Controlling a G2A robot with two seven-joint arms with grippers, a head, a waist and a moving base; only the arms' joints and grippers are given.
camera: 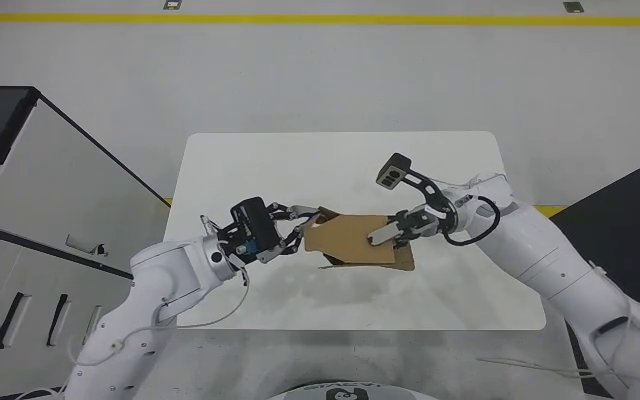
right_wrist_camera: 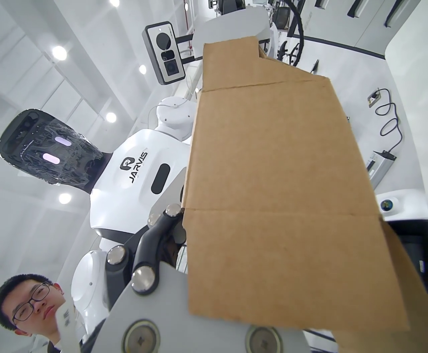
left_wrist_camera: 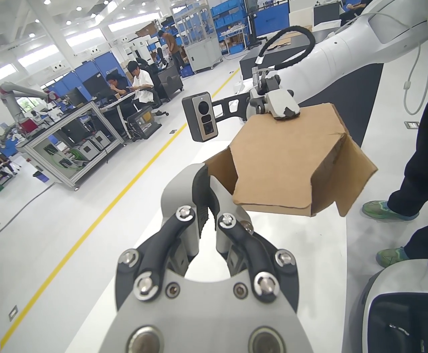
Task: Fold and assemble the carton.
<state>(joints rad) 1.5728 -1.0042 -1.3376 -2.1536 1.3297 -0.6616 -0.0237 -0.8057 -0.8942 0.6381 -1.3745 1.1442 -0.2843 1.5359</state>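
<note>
Right hand clamps the carton at 3 o'clock, left hand pinched shut at its 9 o'clock flap; uneven pulling could tear or collapse it.

You'll see white arm shells, black linkages and silver screws on the left gripper, a seemingly sleeved black cable near the wrist camera
</note>
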